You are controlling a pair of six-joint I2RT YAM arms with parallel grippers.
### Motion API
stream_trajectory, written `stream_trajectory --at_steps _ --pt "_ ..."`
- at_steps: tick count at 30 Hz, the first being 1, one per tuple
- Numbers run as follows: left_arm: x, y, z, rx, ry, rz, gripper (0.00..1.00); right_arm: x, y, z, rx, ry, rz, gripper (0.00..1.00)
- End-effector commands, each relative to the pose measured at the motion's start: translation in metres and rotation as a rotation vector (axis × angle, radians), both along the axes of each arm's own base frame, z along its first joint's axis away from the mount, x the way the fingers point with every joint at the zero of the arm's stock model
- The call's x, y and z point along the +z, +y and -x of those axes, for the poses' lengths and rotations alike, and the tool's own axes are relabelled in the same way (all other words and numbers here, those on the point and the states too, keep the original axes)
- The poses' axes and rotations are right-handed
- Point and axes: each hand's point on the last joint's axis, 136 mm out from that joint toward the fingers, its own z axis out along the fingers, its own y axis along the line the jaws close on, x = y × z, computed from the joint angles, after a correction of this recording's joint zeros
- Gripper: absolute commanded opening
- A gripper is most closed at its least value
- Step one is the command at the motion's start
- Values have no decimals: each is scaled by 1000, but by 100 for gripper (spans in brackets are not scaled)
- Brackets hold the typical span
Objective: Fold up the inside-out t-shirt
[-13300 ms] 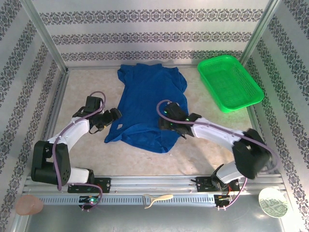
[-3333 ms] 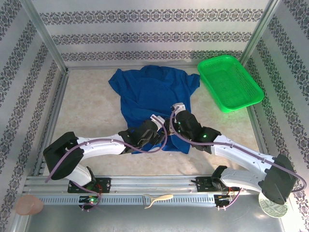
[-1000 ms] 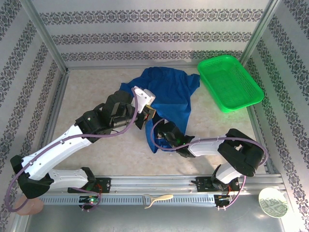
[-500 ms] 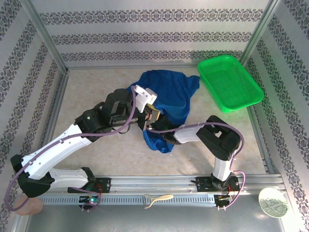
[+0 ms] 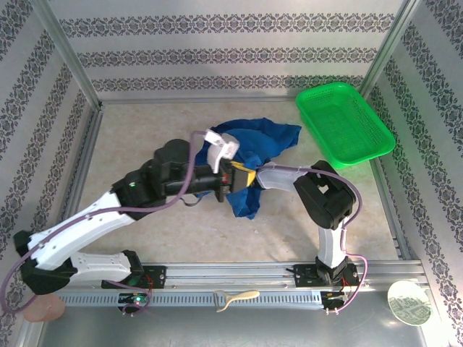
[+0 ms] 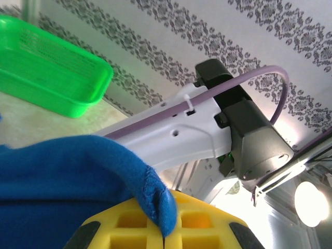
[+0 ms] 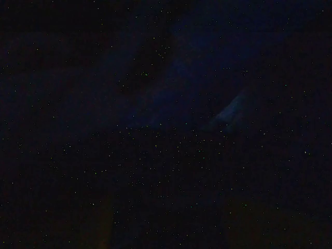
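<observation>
Near edge: left arm stretches fwd to mid-table. The left gripper is clamped on a fold of the t-shirt, cloth nipped btwn the yellow fingers, prob. to hold that edge up & taut. Right arm doubles back from its base & pokes into the bunched cloth. The right gripper is buried in fabric, wrist view dark, jaws about half open; likely reaching inside to turn it right-side-out. Shirt sits mid-table, far sleeve near the green basket.
</observation>
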Motion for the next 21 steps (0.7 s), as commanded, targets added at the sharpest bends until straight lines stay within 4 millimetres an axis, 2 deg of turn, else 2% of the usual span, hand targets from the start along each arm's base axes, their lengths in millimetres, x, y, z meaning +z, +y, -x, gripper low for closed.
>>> stream_trajectory --at_steps 1,4,7,9,13,17,21 --pt "52 -28 25 -113 -31 167 0 -39 -25 -3 -104 129 61 65" --pt "72 -52 46 -188 -55 201 0 -49 -33 -13 -137 177 54 73" --pt "95 -73 67 -257 -72 245 0 -53 -31 -22 -130 203 36 75" --pt "109 -84 80 -302 -75 278 0 -56 -28 -27 -125 218 18 77" --pt "122 -96 101 -359 -77 312 0 -58 -21 -34 -104 227 -28 81" --pt "114 -105 107 -386 -49 304 0 -59 -10 -37 -65 234 -57 82" --pt "94 -105 95 -324 -62 250 0 -62 0 -29 -22 251 -48 84"
